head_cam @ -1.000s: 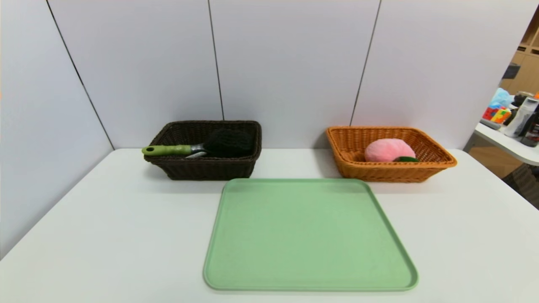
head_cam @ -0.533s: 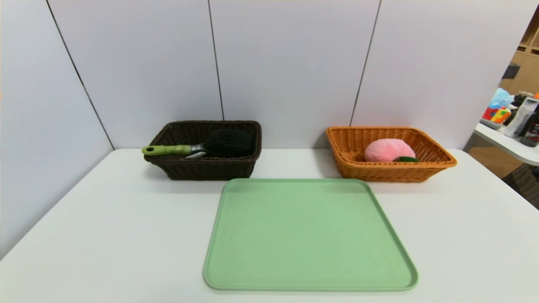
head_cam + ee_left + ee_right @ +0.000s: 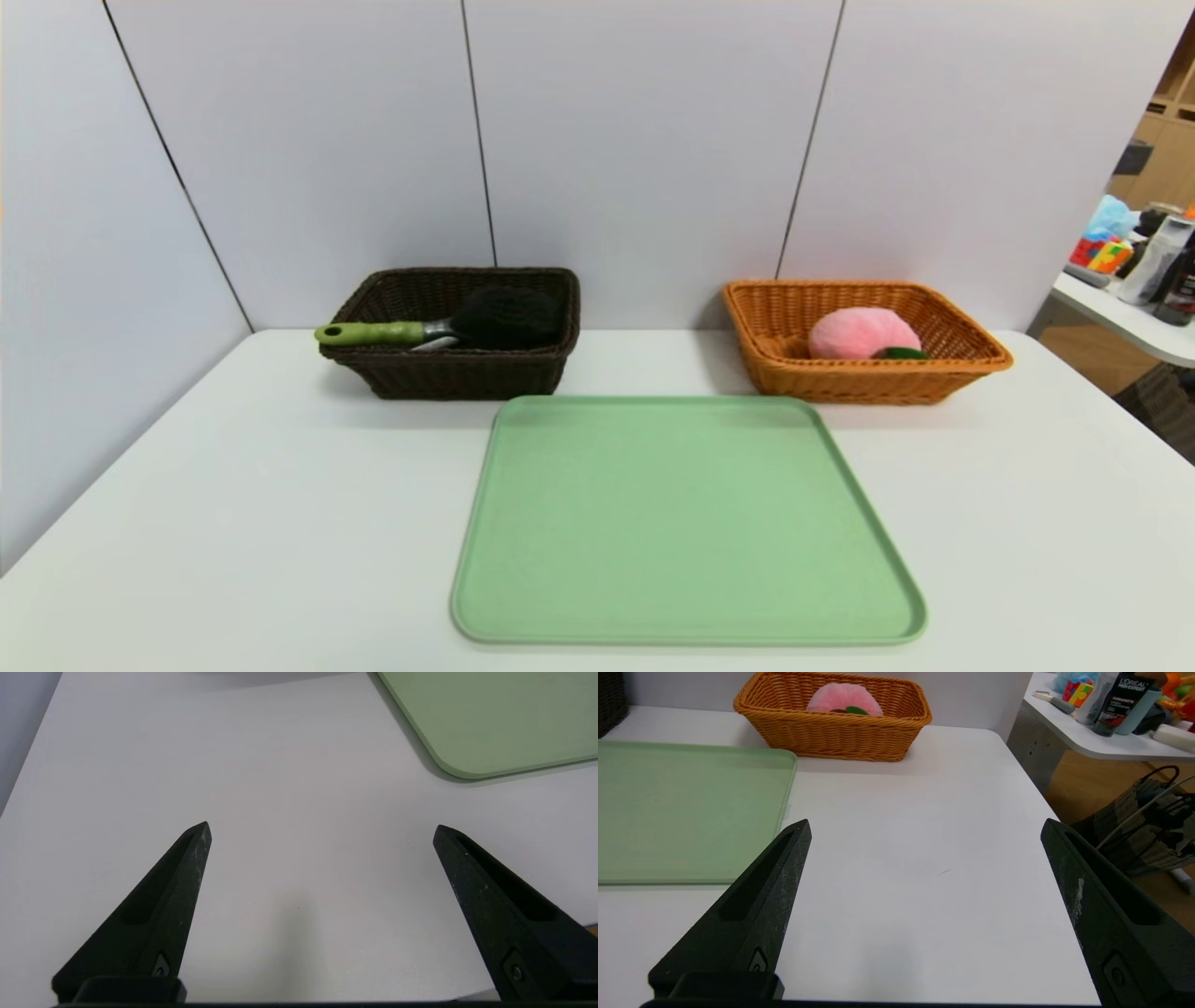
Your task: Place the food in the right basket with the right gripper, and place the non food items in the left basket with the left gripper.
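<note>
The pink plush peach (image 3: 861,333) (image 3: 844,698), the food, lies inside the orange-tan right basket (image 3: 971,359) (image 3: 831,732). In the dark brown left basket (image 3: 448,373) lies the brush (image 3: 504,317), its green handle (image 3: 369,332) sticking out over the rim. A pale tip beside the brush may be the marker pen; the rest of it is hidden. Neither arm shows in the head view. My left gripper (image 3: 322,828) hangs open over bare table near the tray's corner, holding nothing. Over the table to the right of the tray, my right gripper (image 3: 926,826) is open and holds nothing.
A flat green tray (image 3: 686,523) (image 3: 490,723) (image 3: 686,812) lies in front of the two baskets. Grey wall panels stand behind and to the left. A second table (image 3: 1101,742) with bottles and toys stands off to the right, a bag (image 3: 1139,826) on the floor below.
</note>
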You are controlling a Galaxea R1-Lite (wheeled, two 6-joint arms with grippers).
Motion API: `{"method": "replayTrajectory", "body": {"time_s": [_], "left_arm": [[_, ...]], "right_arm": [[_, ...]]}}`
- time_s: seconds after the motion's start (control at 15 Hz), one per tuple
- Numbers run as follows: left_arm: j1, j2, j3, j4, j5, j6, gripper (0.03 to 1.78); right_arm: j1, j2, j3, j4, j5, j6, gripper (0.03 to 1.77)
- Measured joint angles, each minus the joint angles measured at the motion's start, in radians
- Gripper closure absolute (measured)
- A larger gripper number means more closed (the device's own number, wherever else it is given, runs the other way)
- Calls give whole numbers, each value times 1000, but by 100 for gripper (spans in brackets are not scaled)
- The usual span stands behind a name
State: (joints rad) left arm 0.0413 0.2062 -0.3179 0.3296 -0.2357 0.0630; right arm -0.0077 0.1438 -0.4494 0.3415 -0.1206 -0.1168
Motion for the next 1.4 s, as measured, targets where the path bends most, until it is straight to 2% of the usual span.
{"method": "replayTrajectory", "body": {"time_s": [0.4, 0.67, 0.93, 1.2, 1.4], "left_arm": [[-6, -19, 26, -5, 56, -2, 12], [-15, -49, 79, -88, 63, -1, 12], [-23, -99, 131, -95, 68, 4, 12], [-26, -130, 177, -123, 74, 4, 12], [-26, -145, 209, -172, 146, 5, 12]], "right_arm": [[3, -56, 20, -2, 19, -1, 10], [3, -115, 76, -4, 55, -3, 10], [3, -140, 163, -106, 82, -5, 10], [4, -144, 247, -145, 99, -7, 10], [4, -145, 332, -263, 118, -6, 10]]}}
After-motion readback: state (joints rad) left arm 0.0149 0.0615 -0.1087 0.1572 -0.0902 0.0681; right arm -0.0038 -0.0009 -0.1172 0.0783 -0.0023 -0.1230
